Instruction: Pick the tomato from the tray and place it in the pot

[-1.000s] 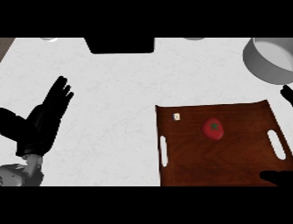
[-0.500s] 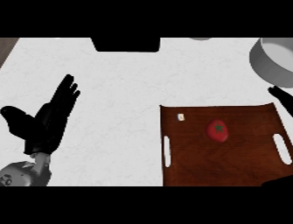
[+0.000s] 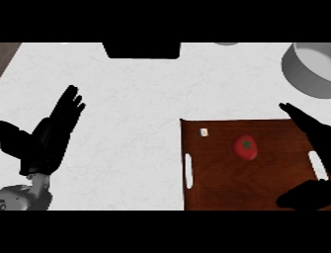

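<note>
Left hand point(image 3: 48, 138) at lower left of frame, over bare white counter point(image 3: 139, 99), fingers straight and spread, thumb out to the left, holding nothing; grey forearm comes in at bottom left corner. Dark rectangular object point(image 3: 141, 49) at top centre edge, cannot tell what it is. One brown tray point(image 3: 219, 188) at lower right, two white slot handles on its left and right sides, small white tag near its upper left corner. One tomato point(image 3: 246, 147) lies on the tray, upper middle of it, red, roughly round so no clear long axis, green stem mark facing up toward the camera. Right hand point(image 3: 321, 143) over the tray's right edge, fingers straight and extended toward upper left, thumb low at bottom right, open, not touching the tomato; tomato sits just left of the fingers, apart from them. One grey pot point(image 3: 313, 74) at upper right corner, upright, partly cut by frame edge, well apart from the tomato.
</note>
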Controlling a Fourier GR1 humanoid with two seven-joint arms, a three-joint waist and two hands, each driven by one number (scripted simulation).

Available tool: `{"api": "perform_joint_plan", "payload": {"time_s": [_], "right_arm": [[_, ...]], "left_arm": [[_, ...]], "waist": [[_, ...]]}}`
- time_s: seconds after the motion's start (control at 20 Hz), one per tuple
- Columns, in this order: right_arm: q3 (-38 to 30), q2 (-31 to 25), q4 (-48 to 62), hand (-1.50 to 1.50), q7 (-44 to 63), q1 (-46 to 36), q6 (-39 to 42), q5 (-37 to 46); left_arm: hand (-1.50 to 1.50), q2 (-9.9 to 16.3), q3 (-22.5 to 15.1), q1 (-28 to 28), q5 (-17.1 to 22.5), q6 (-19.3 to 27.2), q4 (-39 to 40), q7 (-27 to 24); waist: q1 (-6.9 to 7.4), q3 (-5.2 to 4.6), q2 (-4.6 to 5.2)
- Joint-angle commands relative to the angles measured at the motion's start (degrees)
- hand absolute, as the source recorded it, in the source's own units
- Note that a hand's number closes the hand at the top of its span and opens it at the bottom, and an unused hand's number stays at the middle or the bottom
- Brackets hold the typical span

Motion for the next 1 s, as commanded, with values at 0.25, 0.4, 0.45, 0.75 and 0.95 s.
{"api": "perform_joint_plan", "payload": {"time_s": [0.25, 0.4, 0.45, 0.75, 0.95], "right_arm": [[0.8, 7.04, 3.78, -1.5, 2.45, 0.29, 4.2, 8.46], [5.92, 12.91, 4.97, -1.5, 2.59, 1.08, 0.22, 15.5], [1.32, 12.55, 4.78, -1.5, 1.7, -0.72, 3.65, 12.85], [0.08, 16.57, 2.85, -1.5, -0.27, 2.33, 5.44, 16.86], [4.4, 22.5, 8.54, -1.5, 5.3, -2.41, 4.45, 21.93]], "left_arm": [[0.0, -4.23, -0.36, 0.88, -5.34, -0.05, -0.32, 0.5], [0.0, -2.12, 2.32, 3.2, -3.24, -2.74, -3.51, 2.51], [0.0, -2.79, 4.45, -0.83, -2.94, -4.96, 0.75, 1.65], [0.0, -6.0, 5.23, -1.22, -6.1, -4.43, -0.22, 3.48], [0.0, -8.09, 3.22, 0.93, -8.42, -4.16, 0.97, 0.53]], "waist": [[-0.28, 0.03, -0.05], [-0.08, 0.03, -0.07], [-0.32, 0.03, -0.02], [-0.44, 0.03, -0.04], [-0.19, 0.02, -0.01]]}}
